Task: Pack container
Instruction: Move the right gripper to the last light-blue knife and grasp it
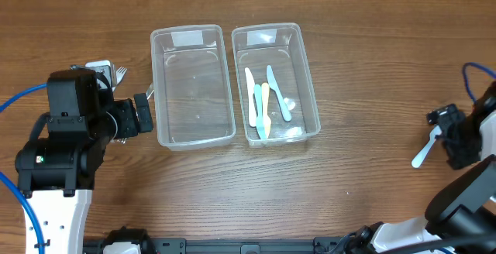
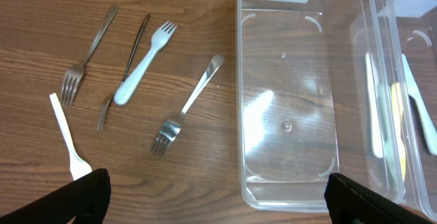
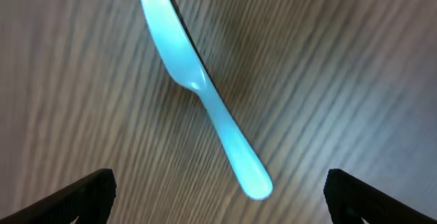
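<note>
1 wooden table (image 1: 364,22), 2 containers, 5 forks, 1 loose knife, and a few packed utensils. The table is brown plank with a visible grain. The empty container (image 2: 287,115) and the filled container (image 1: 271,49) are both clear thin-walled plastic, rectangular with rounded corners. They sit side by side, touching or nearly so. The packed utensils (image 1: 263,103) lie flat and lengthwise and overlap: at least 3 plastic pieces in white, yellow and light blue, exact count unclear. The forks are 3 metal forks (image 2: 188,104), one of them slimmer and darker, and 2 white plastic forks (image 2: 143,63), all loose on the wood. The light-blue plastic knife (image 3: 222,125) is glossy, with a rounded handle end. The left gripper (image 2: 215,190) has its jaws spread wide and holds nothing. The empty container's near corner sits just ahead, between the jaws. The forks fan out ahead of the jaw farther from the containers, and one white fork's head lies just beside that jaw tip. The right gripper (image 3: 218,200) also has its jaws wide apart and empty. The knife lies on the table ahead and between them, handle end nearest, clear of both jaws.
</note>
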